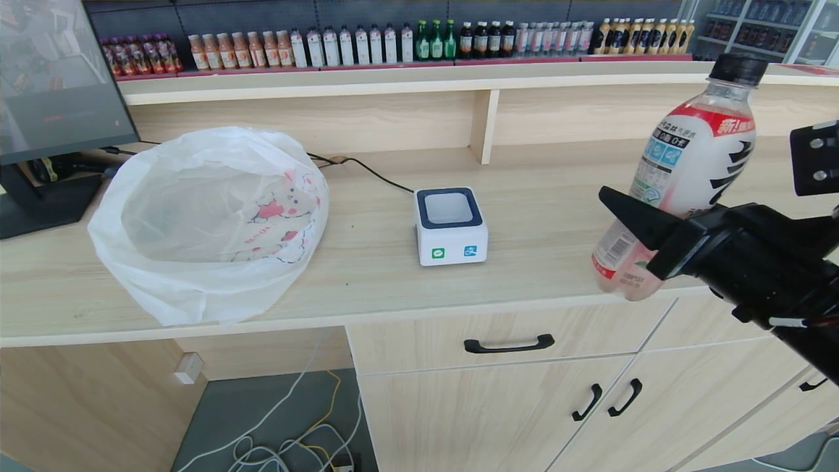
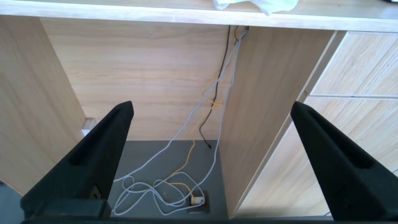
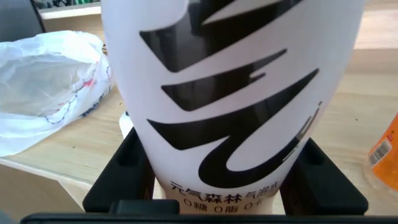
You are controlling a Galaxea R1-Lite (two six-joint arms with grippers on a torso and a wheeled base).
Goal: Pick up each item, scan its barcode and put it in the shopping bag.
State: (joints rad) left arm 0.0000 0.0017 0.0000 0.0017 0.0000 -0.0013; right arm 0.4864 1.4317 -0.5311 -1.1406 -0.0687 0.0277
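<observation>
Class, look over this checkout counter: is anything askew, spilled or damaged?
Nothing is spilled or damaged. The bottle leans only because the right end effector holds it tilted; the scanner sits flat and the shopping bag slumps open.

The right hand (image 1: 634,208) covers part of the bottle (image 1: 696,149); the monitor (image 1: 52,72) runs off-frame.

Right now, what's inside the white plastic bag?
Inside the open shopping bag I can see bare plastic and its pink cartoon print. Its crumpled near wall covers part of the bottom, so something small could hide there.
</observation>
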